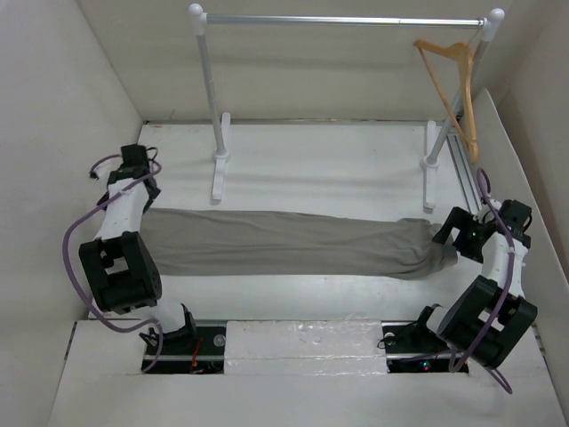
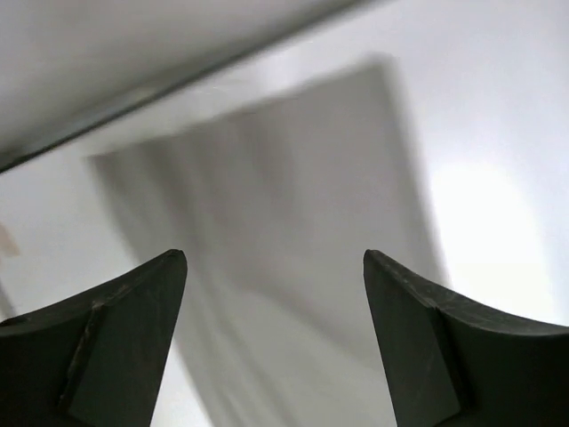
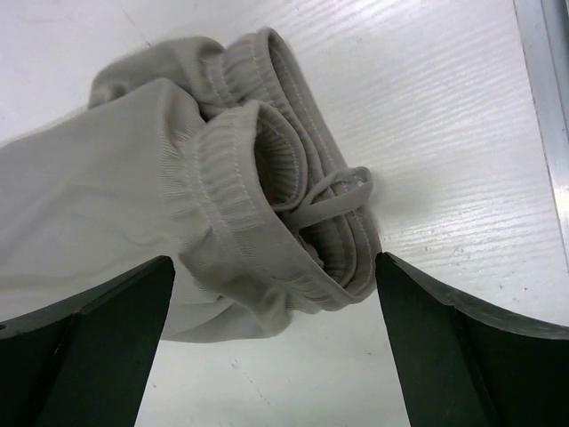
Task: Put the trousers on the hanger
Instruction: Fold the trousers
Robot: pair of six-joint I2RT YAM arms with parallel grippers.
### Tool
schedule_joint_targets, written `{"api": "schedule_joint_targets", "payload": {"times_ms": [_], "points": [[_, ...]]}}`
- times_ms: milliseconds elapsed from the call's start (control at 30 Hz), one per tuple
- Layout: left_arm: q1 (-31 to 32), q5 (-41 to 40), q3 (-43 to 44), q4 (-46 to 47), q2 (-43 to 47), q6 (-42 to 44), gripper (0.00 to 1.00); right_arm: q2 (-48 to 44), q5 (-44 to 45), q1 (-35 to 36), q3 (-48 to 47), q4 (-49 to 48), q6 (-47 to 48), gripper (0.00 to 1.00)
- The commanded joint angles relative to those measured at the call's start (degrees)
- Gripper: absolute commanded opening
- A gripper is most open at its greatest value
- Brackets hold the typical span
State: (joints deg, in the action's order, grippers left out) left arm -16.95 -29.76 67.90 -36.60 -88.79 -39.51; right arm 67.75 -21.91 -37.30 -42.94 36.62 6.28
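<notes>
Left end effector point(image 2: 276, 258): fingers spread wide, nothing held between them. Blurred grey cloth is seen below the gap, and contact cannot be told.

Right end effector point(image 3: 276, 262): fingers also spread wide, nothing clamped. It is positioned over the bunched elastic waistband point(image 3: 258, 205), with the drawstring point(image 3: 333, 191) looped at the fold. Whether the fingers touch the cloth cannot be told.

Trousers point(image 1: 284, 242): laid flat on the white surface point(image 1: 329, 169), legs folded together. The long axis runs left-right, roughly parallel to the rail. The waistband end points to the right arm and the leg end to the left arm. An end effector is placed at each end.

Hanger point(image 1: 449, 80): tan wood, hung by its hook at the right end of the silver rail point(image 1: 342, 20), just beside the right post, bottom bar lowest. It is well apart from the trousers, at the far side of the surface.
</notes>
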Motion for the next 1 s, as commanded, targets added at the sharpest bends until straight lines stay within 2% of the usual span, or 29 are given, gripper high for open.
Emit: {"api": "schedule_joint_targets", "payload": {"times_ms": [0, 33, 167, 200, 267, 433, 533, 833, 933, 967], "points": [[12.9, 1.9, 2.8, 0.8, 4.0, 0.7, 0.75, -2.9, -1.2, 1.0, -2.5, -0.4, -1.7, 1.00], [19.4, 3.6, 0.8, 4.5, 5.3, 1.3, 0.73, -3.6, -1.3, 2.7, -2.2, -1.0, -1.8, 1.00], [31.2, 12.7, -3.9, 11.4, 6.5, 0.8, 0.70, -8.1, 5.0, 3.4, 0.2, 1.5, 0.2, 1.00], [36.3, 14.9, -4.2, 12.3, 6.4, 0.7, 0.70, -8.8, 6.9, 3.4, 1.2, 2.0, 0.7, 1.00], [43.2, 17.8, -4.4, 14.9, 4.6, 2.1, 0.69, -9.1, 6.7, 0.6, 4.4, -1.7, 0.0, 1.00], [52.7, 17.5, -4.7, 14.5, 3.0, 2.6, 0.70, -2.8, 5.3, -0.6, 6.4, -5.6, -1.3, 1.00], [54.0, 19.2, -7.0, 16.1, 4.2, 2.8, 0.69, 1.1, 1.4, -0.6, 8.7, -10.4, -3.3, 1.00], [54.0, 20.5, -12.4, 19.8, 8.0, 4.6, 0.70, 8.9, -1.0, -0.6, 15.0, -21.8, -7.9, 1.00], [52.1, 21.2, -13.1, 19.9, 7.9, 4.7, 0.70, 11.2, -6.1, -0.6, 16.6, -25.5, -9.2, 0.93], [51.5, 21.3, -13.3, 19.9, 8.0, 4.6, 0.70, 11.6, -6.8, -0.6, 16.7, -25.9, -9.2, 0.82]]}}
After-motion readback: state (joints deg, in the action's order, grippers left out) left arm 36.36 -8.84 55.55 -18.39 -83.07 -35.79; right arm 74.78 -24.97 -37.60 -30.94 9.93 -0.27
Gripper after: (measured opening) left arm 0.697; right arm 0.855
